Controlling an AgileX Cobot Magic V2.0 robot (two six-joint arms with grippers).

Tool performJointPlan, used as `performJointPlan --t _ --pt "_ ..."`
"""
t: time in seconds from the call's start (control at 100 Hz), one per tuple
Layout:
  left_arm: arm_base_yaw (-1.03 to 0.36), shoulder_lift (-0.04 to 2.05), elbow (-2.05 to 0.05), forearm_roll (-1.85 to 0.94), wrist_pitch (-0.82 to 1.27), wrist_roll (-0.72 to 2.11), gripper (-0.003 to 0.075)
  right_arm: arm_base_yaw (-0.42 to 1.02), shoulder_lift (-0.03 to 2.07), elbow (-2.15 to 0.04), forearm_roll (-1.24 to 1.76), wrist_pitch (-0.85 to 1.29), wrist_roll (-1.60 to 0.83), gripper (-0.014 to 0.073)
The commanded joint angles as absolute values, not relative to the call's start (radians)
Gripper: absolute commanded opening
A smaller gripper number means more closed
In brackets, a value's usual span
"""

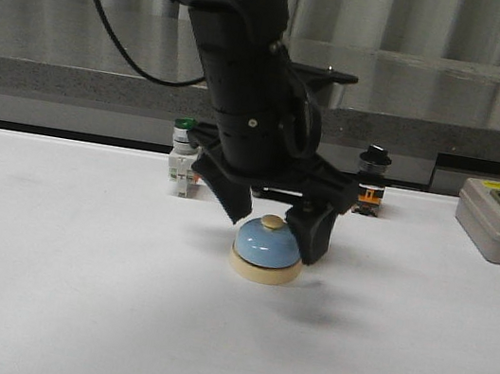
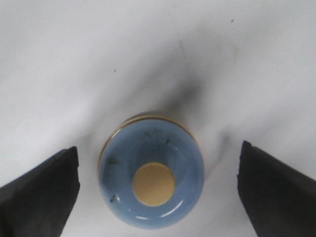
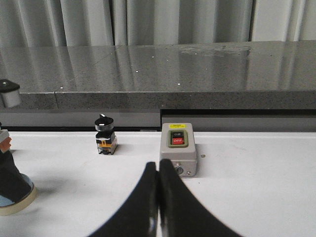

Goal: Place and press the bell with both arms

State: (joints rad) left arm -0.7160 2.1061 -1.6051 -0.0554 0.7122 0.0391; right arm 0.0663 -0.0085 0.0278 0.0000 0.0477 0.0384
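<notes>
Straddling the bell, the black claw-like left gripper hangs spread wide, one finger on each side of the dome and neither touching it. Between them, the small desk call bell with a glossy light-blue dome, cream round base and cream knob sits flat on the white table. It looks rigid, light and slick; grasping low at the base rim seems safer than the curved dome, and the knob is for pressing. Farther right, the black right gripper has its fingers pressed together, holding nothing, near a grey switch box.
</notes>
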Motion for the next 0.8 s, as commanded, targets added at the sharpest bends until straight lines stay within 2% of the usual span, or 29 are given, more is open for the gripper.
performJointPlan --t 0.0,0.39,0.79 --pt "-0.717 1.991 -1.636 -0.068 0.679 0.028 0.0618 0.059 -0.030 0.013 0.000 -0.037 0.032 -0.0060" --pt "-0.670 1.797 -1.583 -0.043 0.650 0.000 0.0618 0.059 -0.030 0.013 0.000 -0.037 0.032 -0.0060" --pt "-0.395 1.443 -1.203 -0.045 0.510 -0.026 0.0618 0.059 -0.030 0.013 0.000 -0.037 0.032 -0.0060"
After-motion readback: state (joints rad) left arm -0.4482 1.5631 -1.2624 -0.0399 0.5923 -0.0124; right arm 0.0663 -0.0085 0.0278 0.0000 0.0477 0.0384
